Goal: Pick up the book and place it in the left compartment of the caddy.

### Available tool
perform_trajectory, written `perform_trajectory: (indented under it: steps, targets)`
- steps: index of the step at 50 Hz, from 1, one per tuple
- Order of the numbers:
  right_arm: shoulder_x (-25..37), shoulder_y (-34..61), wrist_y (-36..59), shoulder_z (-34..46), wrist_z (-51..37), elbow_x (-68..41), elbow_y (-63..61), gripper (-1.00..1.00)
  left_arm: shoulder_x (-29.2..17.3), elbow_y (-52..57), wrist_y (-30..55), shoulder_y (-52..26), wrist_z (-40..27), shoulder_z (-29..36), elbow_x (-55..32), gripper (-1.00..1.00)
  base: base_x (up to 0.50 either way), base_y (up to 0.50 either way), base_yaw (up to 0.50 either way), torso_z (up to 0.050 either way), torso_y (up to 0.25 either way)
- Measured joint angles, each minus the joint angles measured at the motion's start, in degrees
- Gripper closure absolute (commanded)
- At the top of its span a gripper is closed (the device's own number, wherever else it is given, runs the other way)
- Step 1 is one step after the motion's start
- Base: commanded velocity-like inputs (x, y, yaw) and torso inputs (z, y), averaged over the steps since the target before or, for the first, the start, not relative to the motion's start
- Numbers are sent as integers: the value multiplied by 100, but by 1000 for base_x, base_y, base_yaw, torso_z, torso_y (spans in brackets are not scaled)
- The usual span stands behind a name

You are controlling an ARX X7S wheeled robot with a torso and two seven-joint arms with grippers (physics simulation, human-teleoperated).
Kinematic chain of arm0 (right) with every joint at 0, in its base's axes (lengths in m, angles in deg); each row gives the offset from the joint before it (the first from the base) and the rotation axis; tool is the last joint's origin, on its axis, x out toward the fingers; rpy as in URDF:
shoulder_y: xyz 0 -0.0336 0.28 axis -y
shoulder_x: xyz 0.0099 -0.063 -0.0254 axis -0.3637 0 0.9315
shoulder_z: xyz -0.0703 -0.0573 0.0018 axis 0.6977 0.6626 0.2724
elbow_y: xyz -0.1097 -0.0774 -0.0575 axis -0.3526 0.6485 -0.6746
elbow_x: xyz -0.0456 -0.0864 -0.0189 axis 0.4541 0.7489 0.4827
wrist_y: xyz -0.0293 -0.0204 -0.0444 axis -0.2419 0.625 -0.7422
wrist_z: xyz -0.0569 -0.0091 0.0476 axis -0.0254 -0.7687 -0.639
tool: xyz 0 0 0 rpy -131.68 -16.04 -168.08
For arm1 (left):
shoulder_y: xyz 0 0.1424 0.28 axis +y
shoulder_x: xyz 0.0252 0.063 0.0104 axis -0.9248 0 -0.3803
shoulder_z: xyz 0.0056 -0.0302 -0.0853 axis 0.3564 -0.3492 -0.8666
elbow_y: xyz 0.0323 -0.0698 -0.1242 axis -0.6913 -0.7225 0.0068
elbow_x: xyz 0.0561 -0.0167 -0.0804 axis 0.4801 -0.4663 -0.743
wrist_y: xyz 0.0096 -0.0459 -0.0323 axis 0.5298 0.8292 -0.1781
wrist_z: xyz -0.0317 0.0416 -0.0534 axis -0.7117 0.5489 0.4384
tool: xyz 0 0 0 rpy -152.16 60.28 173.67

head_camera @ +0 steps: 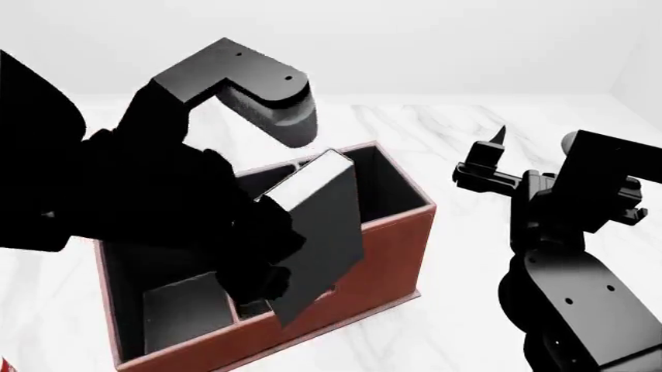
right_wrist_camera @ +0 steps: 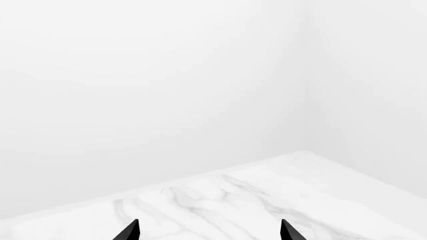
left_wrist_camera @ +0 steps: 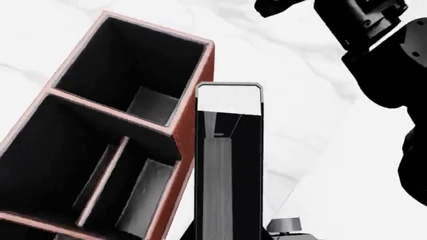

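Left gripper (head_camera: 271,273) pinching book (head_camera: 321,232), tilted above caddy (head_camera: 362,267); right gripper (right_wrist_camera: 209,231) spread. Risks snagging a divider, missing left compartment (head_camera: 176,318).

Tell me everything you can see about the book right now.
The book is a thick dark hardcover with plain black covers and a strip of white page edges at one end. The left hand holds it off the table, tilted, above the reddish-brown caddy and leaning over its front wall. In the left wrist view it hangs beside the caddy's outer wall, not inside any compartment. Only the left hand appears to touch it; whether it brushes the caddy's rim cannot be told.
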Motion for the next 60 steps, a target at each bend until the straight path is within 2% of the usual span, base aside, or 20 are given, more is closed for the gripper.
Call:
perform_trajectory:
  steps: [5,10,14,22,31,40,60]
  targets:
    - [1,-11,-25,5,-17,3,11,-100,-119,-422,-347,-577,-723,369,-577,100,0,0,0,0,0]
    - [3,-9,-34,7,-37,-1,17,-100,-358,-428,-1517,-978,-2072,747,-1107,100,0,0,0,0,0]
    - [5,-9,-43,7,-52,-5,16,-100,-438,-515,-2249,-1188,-2887,980,-1420,100,0,0,0,0,3]
    - [12,-9,-65,11,-73,-11,31,-100,-492,-623,-3232,-1452,-3844,1289,-1758,100,0,0,0,0,1]
    - [16,13,-70,37,-100,-18,45,-100,-479,-654,-3925,-1615,-4336,1527,-1923,100,0,0,0,0,0]
    - [17,49,-56,49,-133,-38,49,-100,-430,-563,-4409,-1715,-4545,1865,-2032,100,0,0,0,0,1]
    - [28,52,-82,78,-184,-68,49,-100,-339,-357,-4630,-1656,-4585,2848,-2048,100,0,0,0,0,2]
